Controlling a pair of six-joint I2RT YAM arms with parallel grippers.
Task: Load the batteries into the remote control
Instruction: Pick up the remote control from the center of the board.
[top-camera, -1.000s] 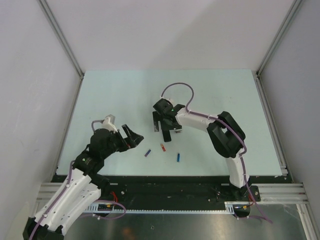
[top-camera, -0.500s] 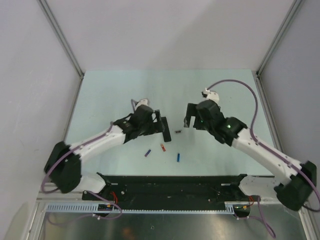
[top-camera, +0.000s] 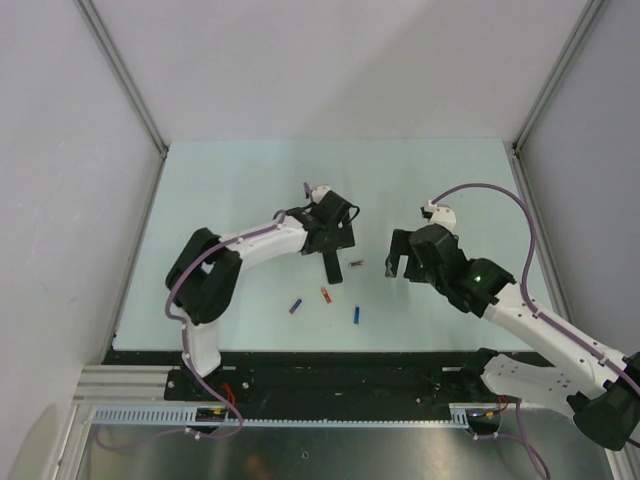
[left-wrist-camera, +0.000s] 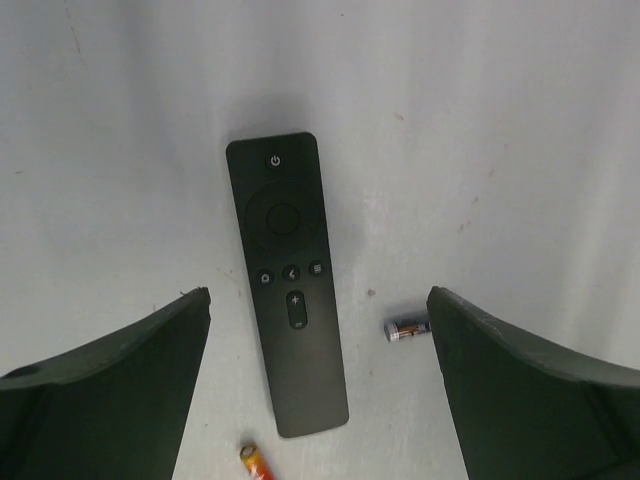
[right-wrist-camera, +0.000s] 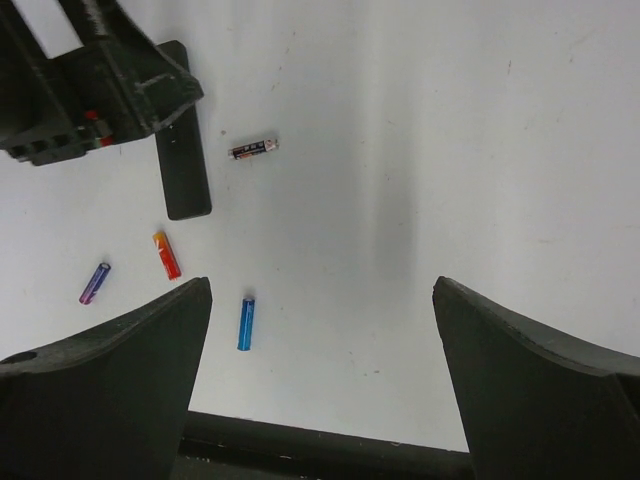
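- Hovering over the remote control (left-wrist-camera: 287, 300), the left end effector (left-wrist-camera: 318, 296) stood spread wide, one finger to each side of the black bar, touching and gripping nothing.
- The remote control lay flat on the pale table (top-camera: 230, 180) near its middle, button side up, with the power button at the end nearer the left wrist camera.
- The right end effector (right-wrist-camera: 322, 285) was also fully released and empty, poised above bare table to the right of the remote control.
- A silvery-dark battery (left-wrist-camera: 407, 328) lay just beside the remote control's right edge, apart from it and close to the left end effector's right finger.
- A red-orange battery (right-wrist-camera: 166, 254) lay just off the remote control's near end.
- A purple-blue battery (right-wrist-camera: 94, 282) rested to the left of the red-orange one, and a bright blue battery (right-wrist-camera: 245, 322) lay to its right, nearer the table's front edge; all four were loose on the table.
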